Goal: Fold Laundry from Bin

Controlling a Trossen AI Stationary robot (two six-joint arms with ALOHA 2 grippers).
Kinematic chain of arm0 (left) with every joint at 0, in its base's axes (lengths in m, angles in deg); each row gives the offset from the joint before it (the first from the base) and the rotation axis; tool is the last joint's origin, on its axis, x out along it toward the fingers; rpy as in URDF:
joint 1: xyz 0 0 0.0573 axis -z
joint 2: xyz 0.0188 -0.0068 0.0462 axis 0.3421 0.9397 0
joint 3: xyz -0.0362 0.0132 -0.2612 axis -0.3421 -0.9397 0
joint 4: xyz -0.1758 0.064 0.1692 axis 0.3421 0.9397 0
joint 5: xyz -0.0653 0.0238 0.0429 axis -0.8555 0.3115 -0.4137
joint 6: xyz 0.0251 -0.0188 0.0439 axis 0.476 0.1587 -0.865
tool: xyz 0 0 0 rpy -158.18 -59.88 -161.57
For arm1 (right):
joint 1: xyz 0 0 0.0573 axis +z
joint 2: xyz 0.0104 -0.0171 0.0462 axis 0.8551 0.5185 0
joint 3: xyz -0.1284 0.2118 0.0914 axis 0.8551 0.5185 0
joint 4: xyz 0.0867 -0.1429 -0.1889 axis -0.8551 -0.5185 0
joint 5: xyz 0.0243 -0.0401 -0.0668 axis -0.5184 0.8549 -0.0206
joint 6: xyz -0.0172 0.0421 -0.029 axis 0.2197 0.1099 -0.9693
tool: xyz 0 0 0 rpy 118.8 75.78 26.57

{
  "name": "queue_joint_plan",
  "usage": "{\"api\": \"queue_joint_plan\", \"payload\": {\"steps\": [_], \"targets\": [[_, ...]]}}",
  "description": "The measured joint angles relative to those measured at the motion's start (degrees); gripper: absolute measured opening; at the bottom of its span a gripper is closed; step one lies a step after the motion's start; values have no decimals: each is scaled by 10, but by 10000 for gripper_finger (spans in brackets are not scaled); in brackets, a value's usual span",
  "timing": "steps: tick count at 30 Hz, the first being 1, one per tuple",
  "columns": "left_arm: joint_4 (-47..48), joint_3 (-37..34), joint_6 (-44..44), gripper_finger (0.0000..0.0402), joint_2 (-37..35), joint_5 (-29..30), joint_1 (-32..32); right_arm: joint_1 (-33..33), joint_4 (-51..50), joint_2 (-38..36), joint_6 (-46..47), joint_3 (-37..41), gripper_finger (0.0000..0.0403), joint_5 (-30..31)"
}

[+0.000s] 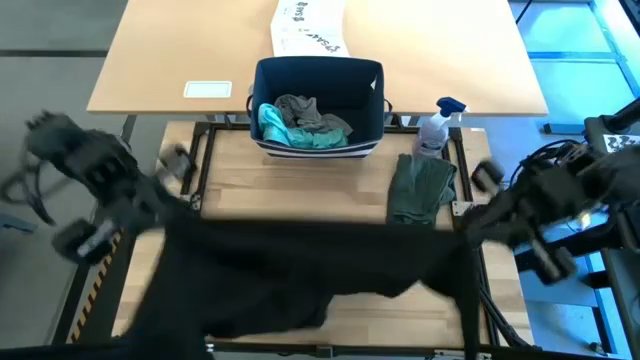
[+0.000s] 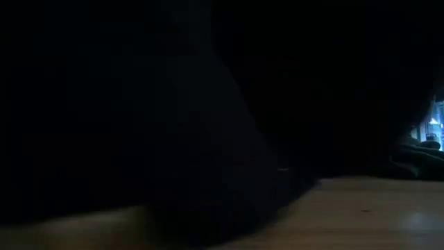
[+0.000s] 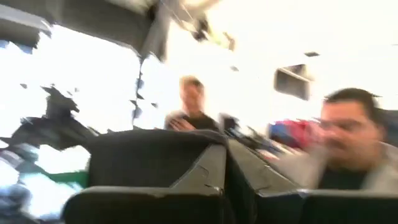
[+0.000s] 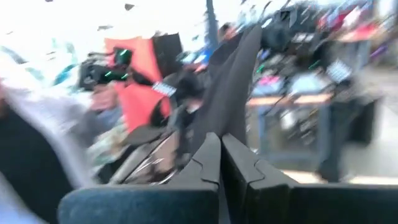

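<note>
Wooden tabletop (image 1: 300,185) is lying under both robot arms, seen from above, with a large black T-shirt (image 1: 300,275) stretching across its near half between them. At the table's left edge the left gripper (image 1: 165,212) is pinching the shirt's left corner, fingers clamped shut on the cloth; at the right edge the right gripper (image 1: 470,228) is doing the same with the right corner. In the left wrist view the closed fingers (image 3: 214,165) are pressing together around a fold of black fabric (image 3: 143,155), and the right wrist view is showing that arm's shut fingers (image 4: 221,158) with a strip of dark cloth (image 4: 239,81) rising from between them.

Toward the far side of the table the navy bin (image 1: 318,80) is sitting upright, holding a teal piece (image 1: 275,128) and a grey garment (image 1: 305,110). An olive-green piece (image 1: 420,188) is lying flat just right of the bin, near a spray bottle (image 1: 436,125). Behind the bin, on a pale desk (image 1: 180,50), a white sheet with writing and a white card (image 1: 208,89) are resting.

Black fabric is filling nearly all of the low view, with a strip of table (image 2: 368,215) showing beneath it. Two people (image 3: 194,112) are appearing beyond the table in the left wrist view.
</note>
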Motion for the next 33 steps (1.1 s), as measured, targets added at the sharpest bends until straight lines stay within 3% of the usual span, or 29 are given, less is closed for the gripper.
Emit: {"api": "queue_joint_plan", "payload": {"steps": [3,7,10,12,16,20,25,33], "targets": [[29,25,-57,0,-8,101,0,0,-34,2,-28,-37,2,65],[140,29,-107,0,-22,249,0,-13,-141,-2,1,-32,2,175],[284,25,-66,0,-28,365,-3,-44,-261,0,98,-6,2,199],[393,14,3,0,-28,400,-14,-69,-326,-1,160,34,2,205],[568,-45,157,0,-27,415,-43,-114,-390,-1,233,151,2,229],[653,-141,260,0,-27,427,-70,-152,-395,0,264,284,3,243],[645,-281,341,0,-26,417,-113,-207,-358,0,326,450,3,268],[548,-466,386,0,-26,283,-208,-287,-156,0,364,649,3,242]]}}
